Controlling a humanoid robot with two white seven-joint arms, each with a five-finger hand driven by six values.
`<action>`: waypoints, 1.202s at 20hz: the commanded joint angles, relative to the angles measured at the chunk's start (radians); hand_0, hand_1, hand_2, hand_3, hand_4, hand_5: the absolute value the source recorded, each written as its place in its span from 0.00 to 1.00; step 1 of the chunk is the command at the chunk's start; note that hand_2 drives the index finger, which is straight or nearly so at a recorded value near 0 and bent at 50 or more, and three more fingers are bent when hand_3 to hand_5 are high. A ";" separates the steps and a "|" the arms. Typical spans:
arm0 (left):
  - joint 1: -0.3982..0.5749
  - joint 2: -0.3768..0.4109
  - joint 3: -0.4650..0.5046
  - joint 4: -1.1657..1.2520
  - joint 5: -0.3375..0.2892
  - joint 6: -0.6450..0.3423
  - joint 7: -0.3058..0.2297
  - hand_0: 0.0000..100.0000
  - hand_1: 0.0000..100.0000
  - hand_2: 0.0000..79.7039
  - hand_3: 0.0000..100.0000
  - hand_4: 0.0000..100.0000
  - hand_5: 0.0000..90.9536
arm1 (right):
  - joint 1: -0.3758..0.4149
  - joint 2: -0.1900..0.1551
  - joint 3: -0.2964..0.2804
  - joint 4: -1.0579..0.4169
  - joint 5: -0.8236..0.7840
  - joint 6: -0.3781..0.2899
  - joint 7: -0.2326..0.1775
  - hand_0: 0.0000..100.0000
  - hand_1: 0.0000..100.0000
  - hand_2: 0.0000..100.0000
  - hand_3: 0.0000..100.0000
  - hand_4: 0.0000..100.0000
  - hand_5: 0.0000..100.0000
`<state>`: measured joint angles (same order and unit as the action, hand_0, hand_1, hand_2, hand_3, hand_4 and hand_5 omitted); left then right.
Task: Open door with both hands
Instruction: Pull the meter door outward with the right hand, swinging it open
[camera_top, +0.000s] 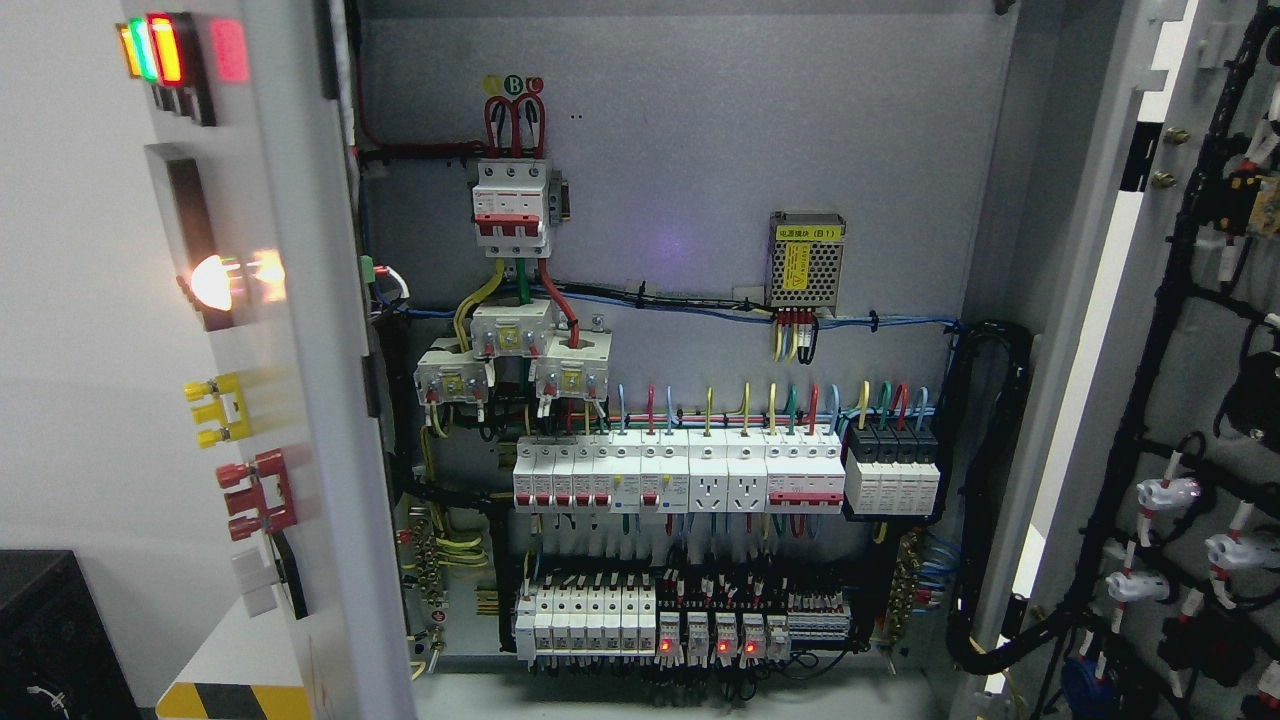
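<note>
An electrical cabinet (680, 120) is standing open and filling the view, with no robot hand or arm showing anywhere, so the state of the fingers cannot be told and nothing can be placed relative to them. The right door (1190, 400) is swung wide at the right edge, its inner face turned toward the camera and carrying black cable bundles (1150, 380) and white connectors (1165, 493). At the left, a pale panel edge (300, 350) is showing a row of green, yellow and red indicator lamps (155, 48) near the top, a glowing white lamp (212, 282) lower down, then a yellow part (222, 408) and a red part (258, 494). Inside, a red and white main breaker (512, 205) is sitting high on the grey back plate, a perforated metal power supply (806, 260) with a yellow label to its right, and rows of white breakers (680, 472) below, with small red lights glowing along the bottom row (700, 630).
</note>
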<state>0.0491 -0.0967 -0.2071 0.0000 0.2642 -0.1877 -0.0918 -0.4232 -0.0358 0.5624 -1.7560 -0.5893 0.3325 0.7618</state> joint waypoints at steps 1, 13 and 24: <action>0.000 0.000 0.000 0.006 0.000 0.001 -0.003 0.00 0.00 0.00 0.00 0.00 0.00 | -0.019 0.039 0.047 0.004 0.002 0.002 -0.006 0.00 0.00 0.00 0.00 0.00 0.00; 0.000 0.000 0.000 0.006 0.000 0.001 -0.005 0.00 0.00 0.00 0.00 0.00 0.00 | -0.026 0.145 0.062 0.041 0.058 0.013 -0.007 0.00 0.00 0.00 0.00 0.00 0.00; -0.015 0.000 -0.005 0.005 -0.002 0.001 -0.005 0.00 0.00 0.00 0.00 0.00 0.00 | -0.028 0.178 0.100 0.043 0.132 0.040 -0.007 0.00 0.00 0.00 0.00 0.00 0.00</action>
<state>0.0451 -0.0968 -0.2088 0.0006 0.2619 -0.1877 -0.0964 -0.4500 0.0950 0.6275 -1.7214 -0.4904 0.3699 0.7544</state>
